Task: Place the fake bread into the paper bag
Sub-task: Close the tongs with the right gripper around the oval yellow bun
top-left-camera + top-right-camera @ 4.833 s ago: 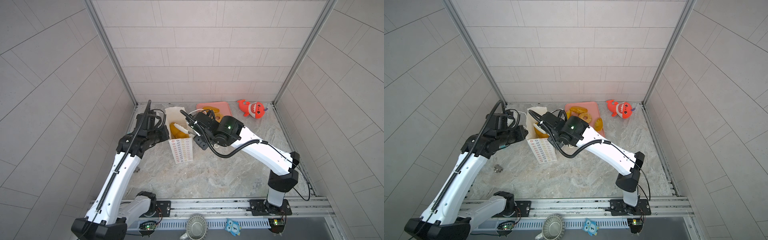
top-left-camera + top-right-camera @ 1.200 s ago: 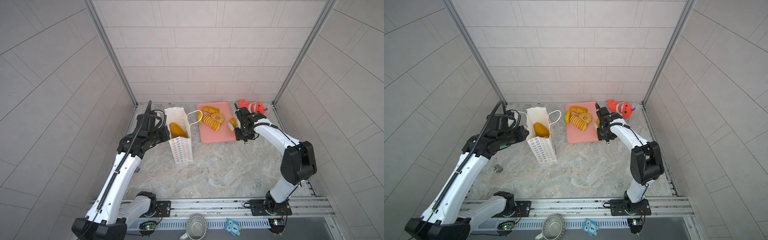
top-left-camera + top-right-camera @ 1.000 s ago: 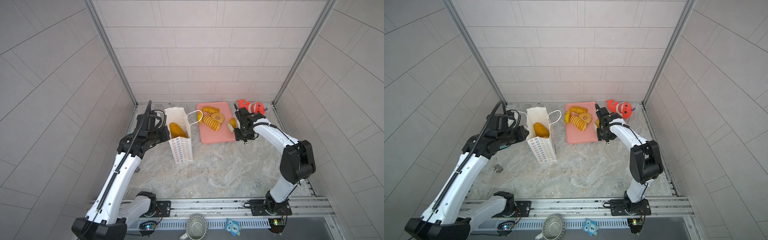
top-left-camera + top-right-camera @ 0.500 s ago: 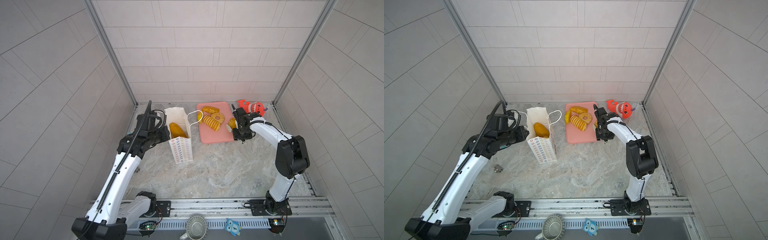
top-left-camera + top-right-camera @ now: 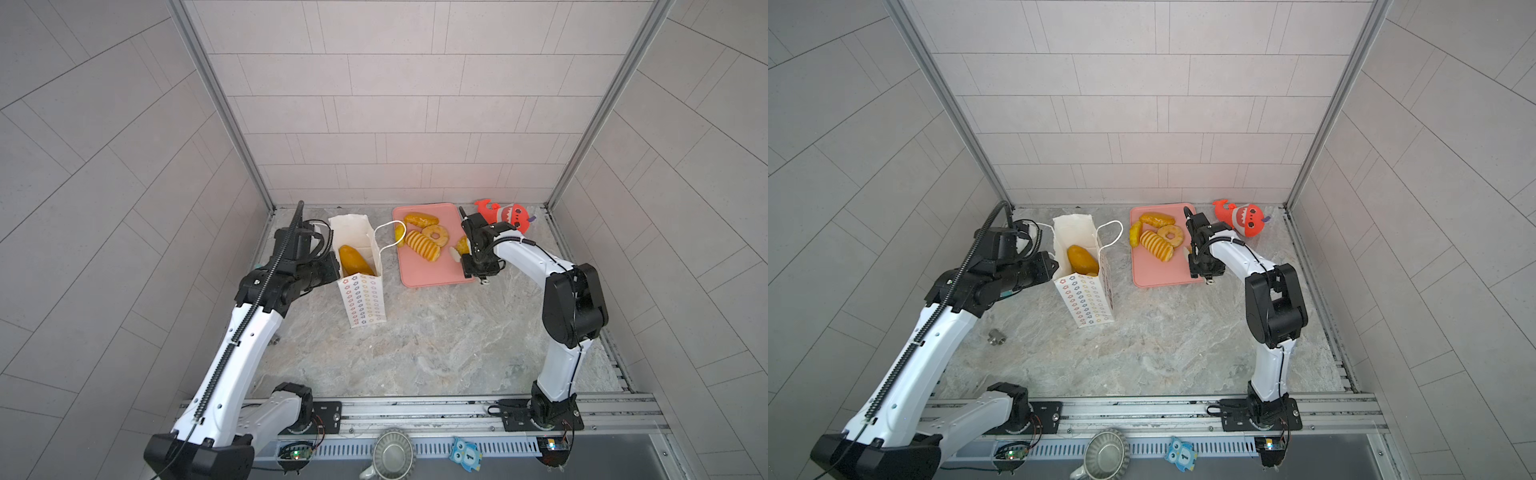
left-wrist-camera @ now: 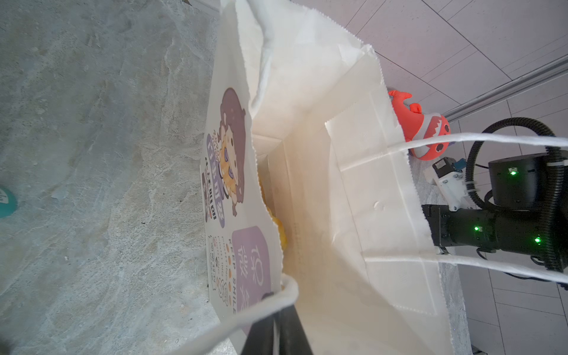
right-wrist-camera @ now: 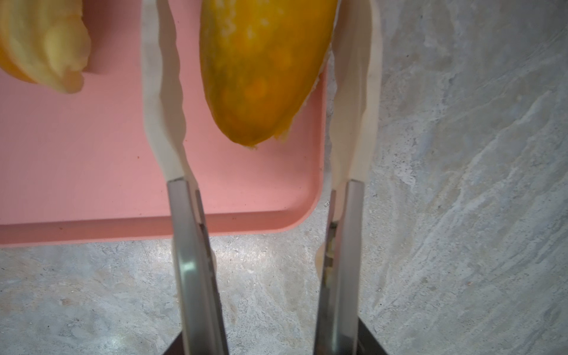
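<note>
The white paper bag [image 5: 361,291] [image 5: 1088,299] stands upright and open at the left, with one golden fake bread loaf [image 5: 351,257] inside. My left gripper [image 5: 334,270] [image 6: 278,325] is shut on the bag's near rim, beside the cord handle. Several fake breads lie on the pink tray [image 5: 428,274]: a long loaf [image 5: 420,219], a ring doughnut [image 5: 435,235] and a ridged roll [image 5: 422,246]. My right gripper [image 5: 460,248] is open astride a yellow bread [image 7: 261,70] at the tray's right edge. One of its fingers [image 7: 163,92] stands apart from the bread; the other touches it.
A red plush shark [image 5: 505,215] lies in the back right corner behind the right arm. A small metal fitting [image 5: 995,336] sits on the stone floor near the left arm. Tiled walls close in the back and both sides.
Several seconds ago my right arm was over the bag; it is now at the tray's right edge. Over the last second its elbow has swung inward. The left arm and the bag have not moved.
</note>
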